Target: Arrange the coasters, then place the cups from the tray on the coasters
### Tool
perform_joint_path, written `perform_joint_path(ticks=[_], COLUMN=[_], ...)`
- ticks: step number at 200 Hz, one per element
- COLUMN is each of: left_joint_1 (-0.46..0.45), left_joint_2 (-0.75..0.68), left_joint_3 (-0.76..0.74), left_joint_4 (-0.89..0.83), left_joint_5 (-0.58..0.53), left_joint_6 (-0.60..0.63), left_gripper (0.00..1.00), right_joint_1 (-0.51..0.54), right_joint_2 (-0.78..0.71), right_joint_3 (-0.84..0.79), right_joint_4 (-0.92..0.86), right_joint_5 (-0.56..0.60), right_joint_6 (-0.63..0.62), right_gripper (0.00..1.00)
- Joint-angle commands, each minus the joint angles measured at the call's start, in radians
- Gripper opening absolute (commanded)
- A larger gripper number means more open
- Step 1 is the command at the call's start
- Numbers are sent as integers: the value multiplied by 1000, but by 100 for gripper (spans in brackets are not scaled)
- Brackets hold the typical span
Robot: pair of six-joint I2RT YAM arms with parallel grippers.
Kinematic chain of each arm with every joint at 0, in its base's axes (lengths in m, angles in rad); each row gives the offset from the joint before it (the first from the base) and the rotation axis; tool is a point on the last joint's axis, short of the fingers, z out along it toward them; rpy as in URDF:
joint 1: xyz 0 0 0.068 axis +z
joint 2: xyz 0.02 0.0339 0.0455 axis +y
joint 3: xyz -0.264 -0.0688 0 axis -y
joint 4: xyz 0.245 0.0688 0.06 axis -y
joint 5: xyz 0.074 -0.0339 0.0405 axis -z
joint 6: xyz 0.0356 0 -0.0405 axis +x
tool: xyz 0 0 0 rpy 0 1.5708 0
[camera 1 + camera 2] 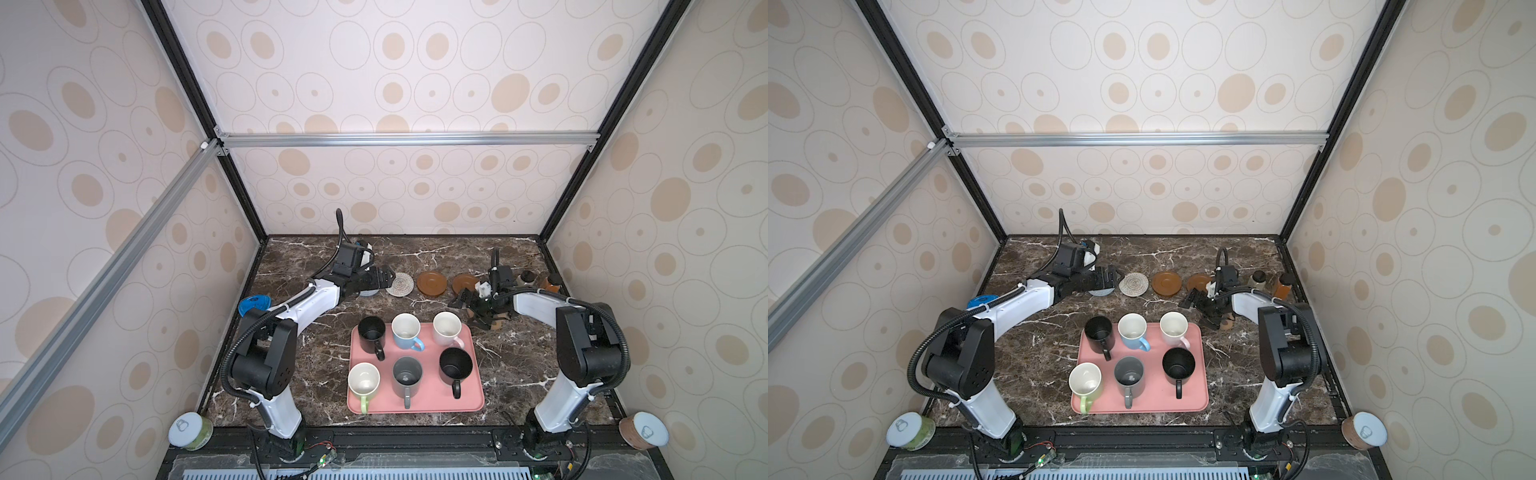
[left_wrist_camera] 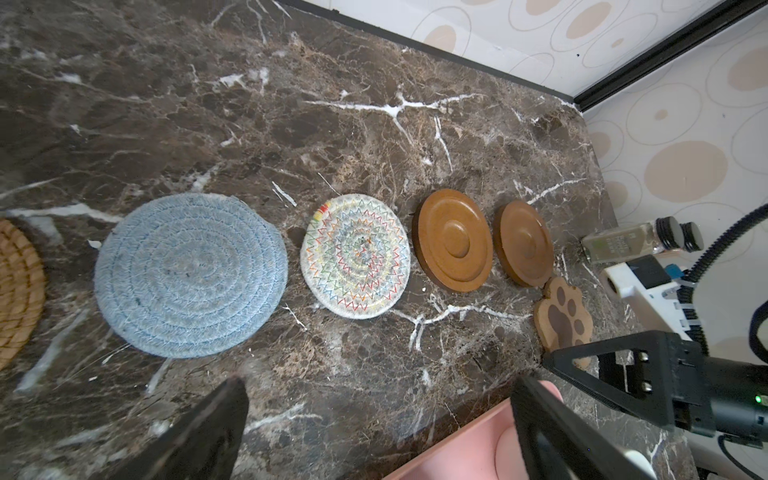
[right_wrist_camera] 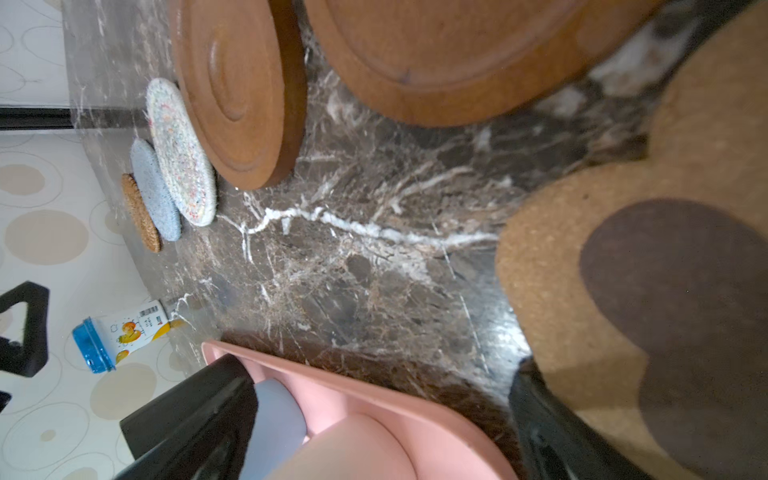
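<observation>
Brown marble tabletop (image 1: 436, 253) boxed in by oval-patterned wallpaper (image 1: 415, 62).
Left gripper (image 1: 384, 277) and right gripper (image 1: 469, 309) both spread wide, empty.

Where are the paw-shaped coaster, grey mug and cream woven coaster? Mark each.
paw-shaped coaster (image 2: 561, 322): left wrist view, dark central pad.
grey mug (image 1: 407, 374): in a top view, inner floor.
cream woven coaster (image 2: 356, 255): left wrist view, its centre.

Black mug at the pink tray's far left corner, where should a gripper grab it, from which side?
Black handled mug: probably pinch its left rim wall from above. It stands upright; the light blue mug crowds its right, and its handle points nearward.
</observation>
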Motion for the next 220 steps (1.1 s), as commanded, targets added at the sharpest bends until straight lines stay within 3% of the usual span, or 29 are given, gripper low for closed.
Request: perform_joint_path(ticks=[1, 161, 220], left_joint_1=[8, 8, 9], left_joint_2=[-30, -34, -44], left_joint_3=[-4, -26, -36], left_joint_4=[8, 16, 10], left_joint_5=[2, 11, 10], left_joint_6=[1, -4, 1], left_gripper=[100, 100, 100], right_joint_1=[1, -65, -90], right_joint_2=[-19, -89, -5], right_joint_3=[7, 16, 97], right_joint_4=[-96, -297, -283], right_joint_5=[98, 334, 328], right_joint_6=[-29, -175, -222], right_gripper=[99, 99, 99])
